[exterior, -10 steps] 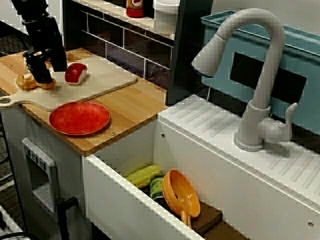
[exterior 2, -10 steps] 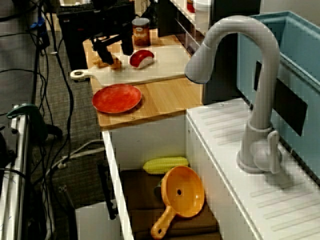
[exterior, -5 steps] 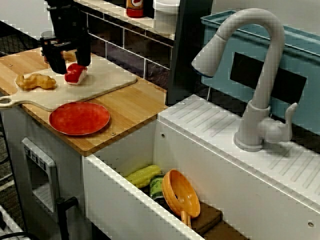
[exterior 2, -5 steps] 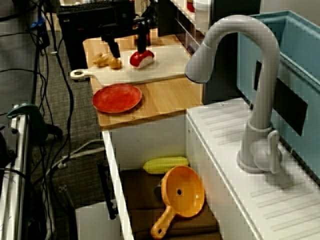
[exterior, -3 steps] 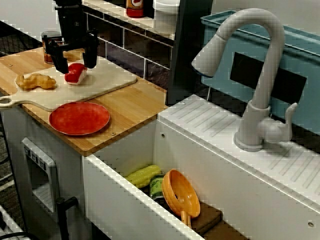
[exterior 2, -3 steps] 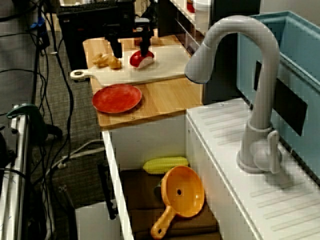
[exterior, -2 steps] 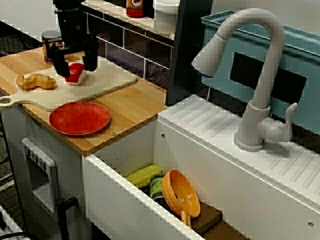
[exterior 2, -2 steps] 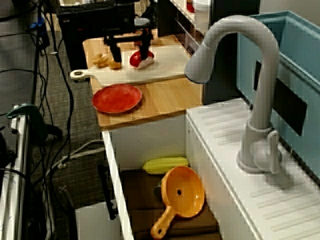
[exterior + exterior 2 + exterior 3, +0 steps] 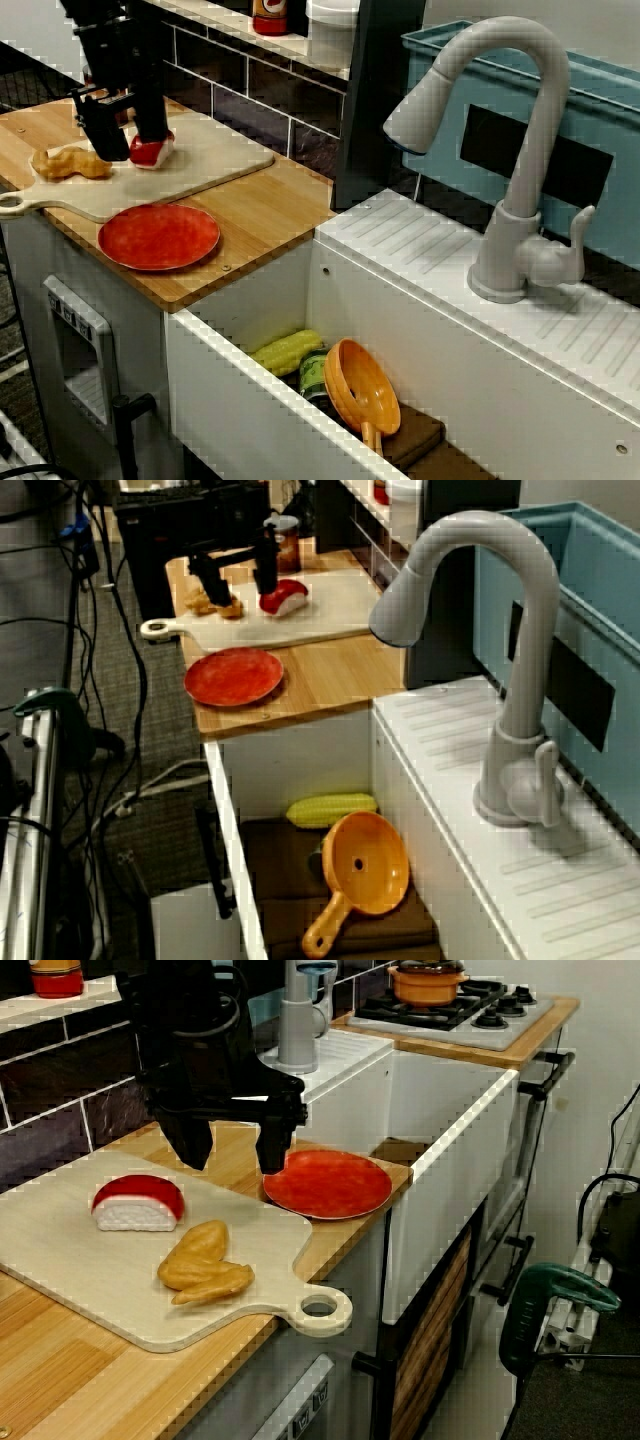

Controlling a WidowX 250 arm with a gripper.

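My black gripper (image 9: pixel 125 138) hangs open and empty just above the pale cutting board (image 9: pixel 215 150). One finger stands by the red-and-white sushi piece (image 9: pixel 153 150), the other by the yellow-brown pastry piece (image 9: pixel 68 162). From above, the gripper (image 9: pixel 238 584) sits between the pastry (image 9: pixel 215 604) and the sushi (image 9: pixel 284 596). From the counter's end, the gripper (image 9: pixel 232 1150) hovers over the board (image 9: pixel 60 1270), behind the sushi (image 9: pixel 137 1203) and pastry (image 9: pixel 205 1263).
A red plate (image 9: pixel 158 236) lies on the wooden counter in front of the board. A jar (image 9: pixel 284 542) stands behind the board. The sink holds a corn cob (image 9: pixel 287 351), a can (image 9: pixel 315 375) and an orange strainer (image 9: pixel 362 388). A grey faucet (image 9: pixel 505 150) rises on the right.
The gripper left the pastry, moved right over the sushi, and has now shifted back left between the two. It stays open; neither food has moved.
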